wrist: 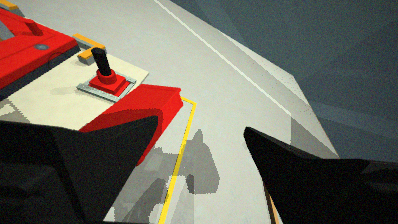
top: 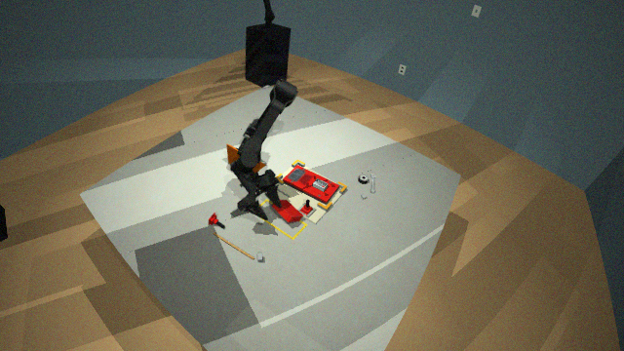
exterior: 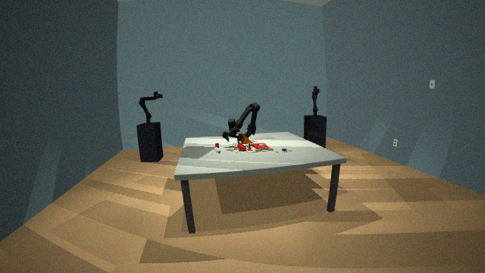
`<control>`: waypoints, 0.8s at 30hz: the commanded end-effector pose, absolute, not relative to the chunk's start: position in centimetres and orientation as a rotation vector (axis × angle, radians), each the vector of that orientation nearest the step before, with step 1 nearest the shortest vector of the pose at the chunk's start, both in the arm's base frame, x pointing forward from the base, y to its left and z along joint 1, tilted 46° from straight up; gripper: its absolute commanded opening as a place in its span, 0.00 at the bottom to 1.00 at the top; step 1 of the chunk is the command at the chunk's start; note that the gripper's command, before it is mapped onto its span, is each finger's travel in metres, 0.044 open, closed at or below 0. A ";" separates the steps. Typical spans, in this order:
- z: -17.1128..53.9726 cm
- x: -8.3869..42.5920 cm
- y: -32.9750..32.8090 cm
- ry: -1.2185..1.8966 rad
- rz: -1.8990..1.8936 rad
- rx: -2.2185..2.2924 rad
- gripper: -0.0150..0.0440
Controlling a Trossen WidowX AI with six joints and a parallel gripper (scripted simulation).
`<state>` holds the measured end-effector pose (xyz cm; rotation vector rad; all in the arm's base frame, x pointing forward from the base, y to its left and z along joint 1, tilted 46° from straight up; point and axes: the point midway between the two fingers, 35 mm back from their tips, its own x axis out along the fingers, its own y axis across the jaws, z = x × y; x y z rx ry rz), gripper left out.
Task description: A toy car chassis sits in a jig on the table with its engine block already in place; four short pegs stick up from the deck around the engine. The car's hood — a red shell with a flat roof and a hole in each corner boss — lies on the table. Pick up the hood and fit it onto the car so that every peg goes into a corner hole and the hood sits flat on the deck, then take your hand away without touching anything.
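From where I stand, the gripper has its jaws wide apart, and nothing is between them. The red hood is down at the table, around the middle of its surface and well in from all the edges. In the wrist view it lies to one side of the opening, partly hidden behind one finger. I cannot tell if this finger touches it, nor if the hood is completely flat.

The hood is not on the car chassis, which sits close by with its engine block uncovered. Between hood and chassis, a black lever stands on a red base. A yellow outline is marked partly around the hood.

In the exterior view, a small wheel lies toward the near right corner of the table, and a red piece with a black handle is nearer the left edge. Behind the far edge, two dark pedestals carry other black arms. The walls are blue-grey, and the floor is of wood.
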<state>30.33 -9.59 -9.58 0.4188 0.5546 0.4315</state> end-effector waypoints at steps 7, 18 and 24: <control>-7.2 28.6 -11.6 0.794 -0.001 1.761 1.00; -5.9 27.3 -12.5 0.847 -0.324 2.478 1.00; -5.1 26.7 -12.9 0.845 -0.529 2.855 1.00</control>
